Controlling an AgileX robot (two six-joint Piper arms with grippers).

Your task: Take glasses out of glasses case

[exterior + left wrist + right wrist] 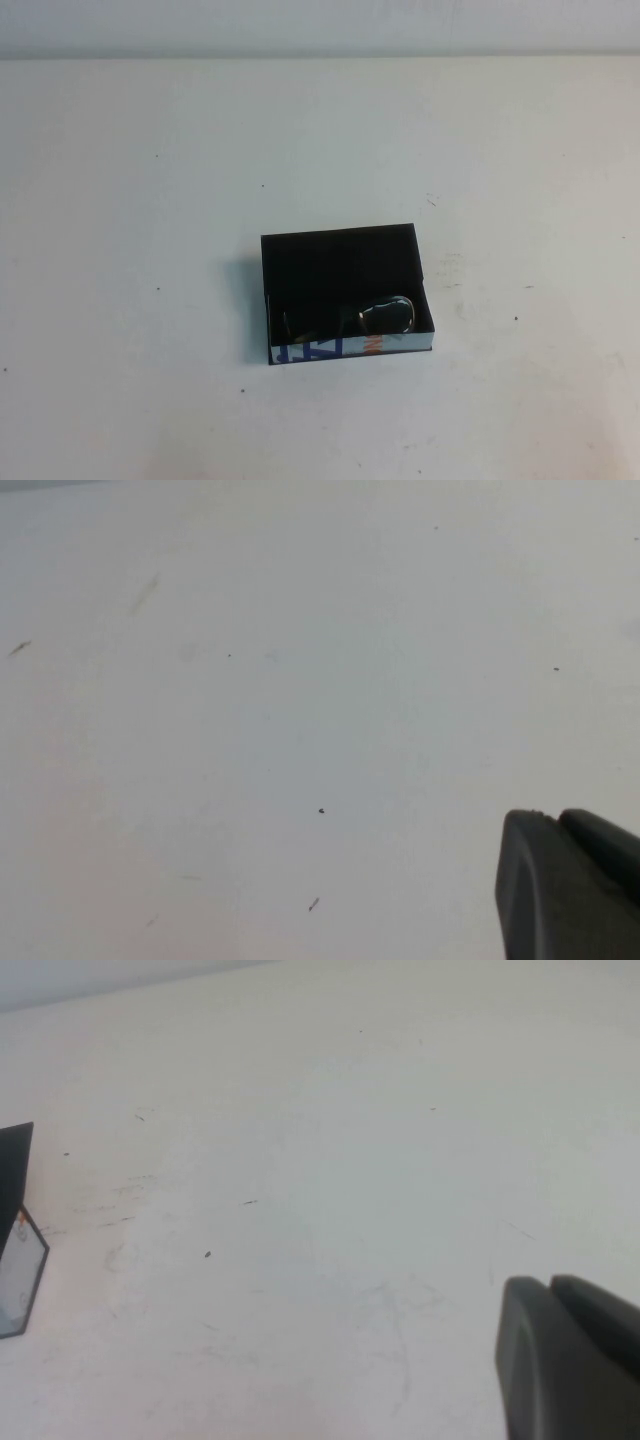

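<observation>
One open case (345, 292) on the table (150, 200), one pair of glasses (385, 315) lying inside by its printed wall. Left gripper (570, 885) and right gripper (570, 1355) hover over bare table; grip unclear on both.

Bright, even light; soft focus throughout; faint shadow left of glasses case (345, 292).

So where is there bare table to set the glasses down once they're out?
Bare table surrounds the glasses case on every side. The glasses lie inside it by its printed wall. Left hand and right hand show only in their wrist views, over bare table. Nowhere is crowded.
</observation>
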